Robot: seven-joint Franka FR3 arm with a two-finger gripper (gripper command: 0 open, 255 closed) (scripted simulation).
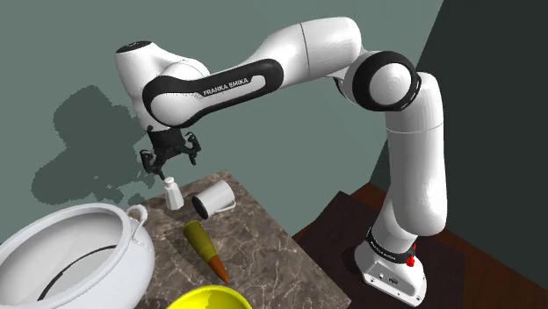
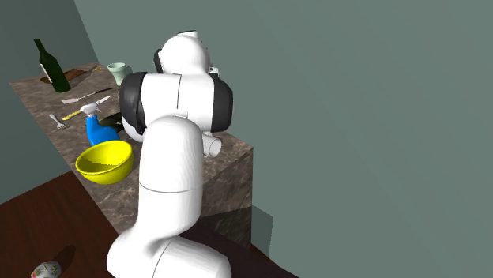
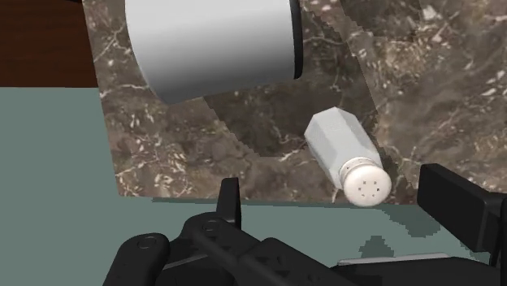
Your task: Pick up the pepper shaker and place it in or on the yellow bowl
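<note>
Pepper shaker (image 3: 345, 150), white, faceted body, perforated round cap, seemingly upright, claw (image 1: 172, 158) spread wide above it

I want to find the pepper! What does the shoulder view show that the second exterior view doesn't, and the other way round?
Shoulder view's extras: the white pepper shaker standing upright on the marbled counter, with the open gripper hanging just above it. Second exterior view's extras: a dark green bottle and a fork towards the counter's far end. Shared: the yellow bowl, the white arm and the marbled counter.
</note>
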